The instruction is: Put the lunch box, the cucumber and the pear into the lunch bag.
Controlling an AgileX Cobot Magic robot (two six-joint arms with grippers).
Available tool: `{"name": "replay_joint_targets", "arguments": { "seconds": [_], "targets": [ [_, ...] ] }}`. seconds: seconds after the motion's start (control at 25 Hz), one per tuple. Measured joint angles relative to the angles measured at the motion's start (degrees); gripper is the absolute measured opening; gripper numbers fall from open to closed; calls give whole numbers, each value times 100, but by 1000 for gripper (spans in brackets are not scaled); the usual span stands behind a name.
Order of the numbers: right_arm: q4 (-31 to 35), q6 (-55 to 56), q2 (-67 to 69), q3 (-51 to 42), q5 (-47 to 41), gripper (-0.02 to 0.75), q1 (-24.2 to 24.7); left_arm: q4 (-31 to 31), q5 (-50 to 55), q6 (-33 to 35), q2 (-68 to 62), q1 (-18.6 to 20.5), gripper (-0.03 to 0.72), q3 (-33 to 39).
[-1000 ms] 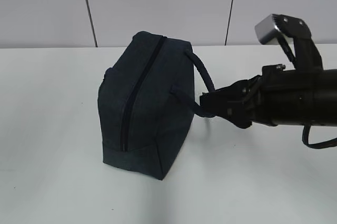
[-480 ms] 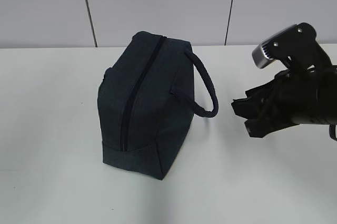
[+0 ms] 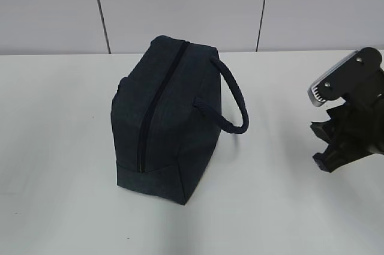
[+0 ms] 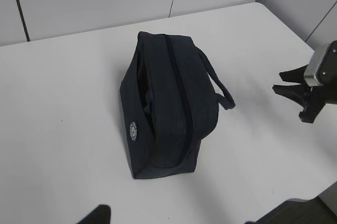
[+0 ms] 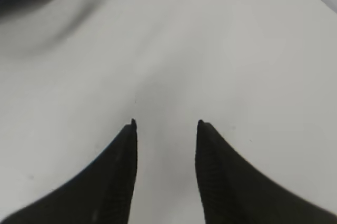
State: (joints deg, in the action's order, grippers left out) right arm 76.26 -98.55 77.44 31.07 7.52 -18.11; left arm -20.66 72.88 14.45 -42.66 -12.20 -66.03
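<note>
The only marking I can find is a small round white emblem (image 4: pixel 134 129) on the end panel of the lunch bag (image 3: pixel 165 129); its lettering is too small for me to read.

Compared with a second ago, my right gripper (image 3: pixel 324 145) has moved away from the looped handle (image 3: pixel 233 100) and pulled back toward the right edge of the exterior view. Half a second ago it hung just off the loop; now it is well apart from the bag, and the handle stands free in its arch. The bag itself has not shifted.

In the right wrist view the right gripper (image 5: pixel 165 124) has its two dark fingers (image 5: pixel 118 166) spread with only bare white table (image 5: pixel 221 50) between them, pinching nothing. The bag lies off to the gripper's left across open tabletop, with its zipper (image 3: pixel 157 102) running along the top, apparently drawn closed. Ahead of the fingertips the table is open room.

Of my left gripper (image 4: pixel 97 214) I see only two dark tips at the bottom edge of its wrist view, far apart, so it is spread. The bag sits ahead of it, well inside the table's edges
</note>
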Motion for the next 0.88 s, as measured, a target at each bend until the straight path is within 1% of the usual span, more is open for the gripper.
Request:
{"name": "replay_joint_targets", "arguments": {
  "seconds": [0.08,0.12,0.2,0.32,0.44,0.56,0.68,0.76,0.88],
  "targets": [
    [706,-824,0,-23,244,302,0,-11,0,0,0,0,445,0],
    [1104,-1064,0,-23,294,302,0,-23,0,0,0,0,445,0],
    [1707,-1352,4,34,355,302,0,-44,-6,0,0,0,445,0],
    [2512,-1446,14,258,434,302,0,-48,-17,0,0,0,445,0],
    [2755,-1149,14,469,380,302,0,-75,-23,0,0,0,445,0],
    [2791,-786,24,667,-64,302,0,-75,-23,0,0,0,445,0],
    [2791,-543,27,869,-912,302,0,-75,-23,0,0,0,445,0],
    [2791,-497,27,981,-1696,302,0,-75,-23,0,0,0,445,0],
    [2541,-485,30,1077,-2692,301,0,-75,-23,0,0,0,445,0]
  ]
}}
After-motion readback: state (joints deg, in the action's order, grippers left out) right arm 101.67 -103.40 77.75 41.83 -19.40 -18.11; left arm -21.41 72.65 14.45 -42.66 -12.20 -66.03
